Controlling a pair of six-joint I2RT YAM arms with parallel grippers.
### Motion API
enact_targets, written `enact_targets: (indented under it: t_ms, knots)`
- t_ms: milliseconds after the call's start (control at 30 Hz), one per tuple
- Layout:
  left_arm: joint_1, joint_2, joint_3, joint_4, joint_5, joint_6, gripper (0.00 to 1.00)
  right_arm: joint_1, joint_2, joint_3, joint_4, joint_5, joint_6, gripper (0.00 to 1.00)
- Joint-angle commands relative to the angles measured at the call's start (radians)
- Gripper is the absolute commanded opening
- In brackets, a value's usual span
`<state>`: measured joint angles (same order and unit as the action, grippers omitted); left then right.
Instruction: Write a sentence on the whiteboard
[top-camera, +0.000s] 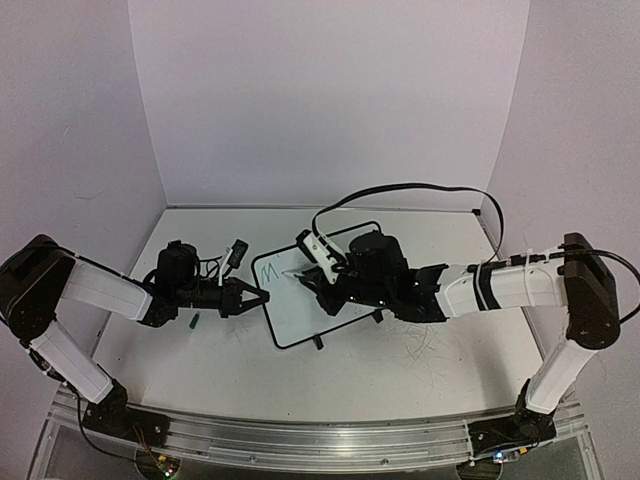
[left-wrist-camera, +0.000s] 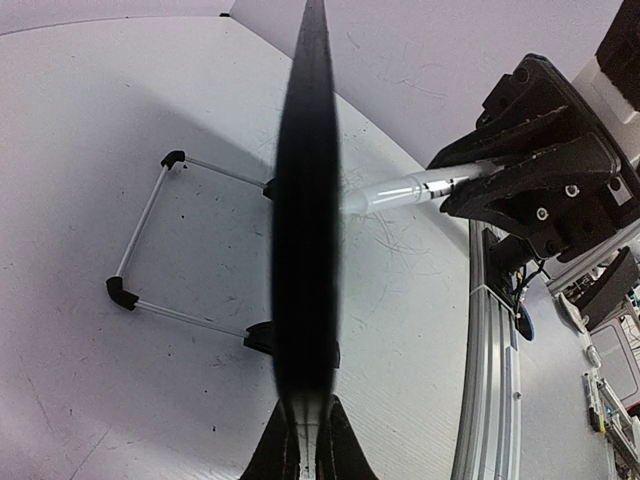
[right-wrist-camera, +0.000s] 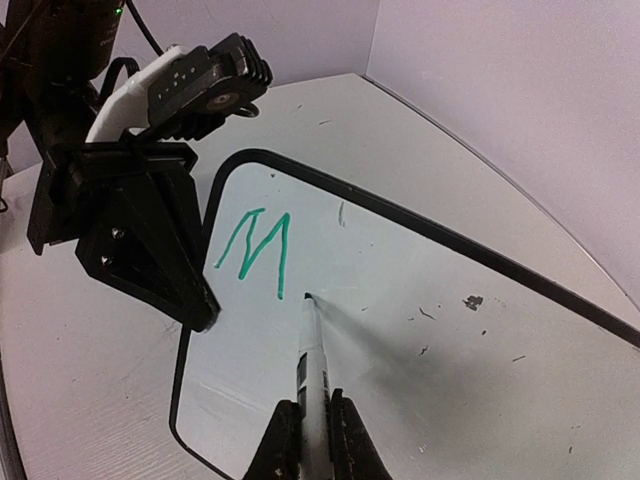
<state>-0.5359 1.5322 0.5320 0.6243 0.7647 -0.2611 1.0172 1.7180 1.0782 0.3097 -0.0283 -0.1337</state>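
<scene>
The whiteboard (top-camera: 310, 315) stands tilted on the table, with a green "M" (right-wrist-camera: 258, 250) drawn near its upper left corner. My left gripper (top-camera: 258, 298) is shut on the board's left edge. In the left wrist view the board's edge (left-wrist-camera: 305, 200) is a dark blurred band running up from those jaws (left-wrist-camera: 308, 445). My right gripper (right-wrist-camera: 312, 430) is shut on a white marker (right-wrist-camera: 314, 355). Its dark tip (right-wrist-camera: 307, 297) meets the board just right of the M's last stroke. The right gripper (top-camera: 318, 288) reaches over the board from the right.
A small green object (top-camera: 196, 321) lies on the table under the left arm. The board's wire stand with black feet (left-wrist-camera: 140, 240) sticks out behind it. Purple walls close in the back and sides. A metal rail (left-wrist-camera: 490, 380) runs along the near edge.
</scene>
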Motion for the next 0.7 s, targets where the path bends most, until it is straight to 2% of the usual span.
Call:
enact_targets:
  t_ms: [0,667]
  knots:
    - [0.001,-0.015,-0.003,0.009,-0.020,0.043,0.00,0.004,-0.011,0.026,0.057,0.026,0.003,0.00]
    - [0.001,-0.009,0.001,0.009,-0.016,0.046,0.00,0.002,0.010,0.042,0.054,0.045,0.009,0.00]
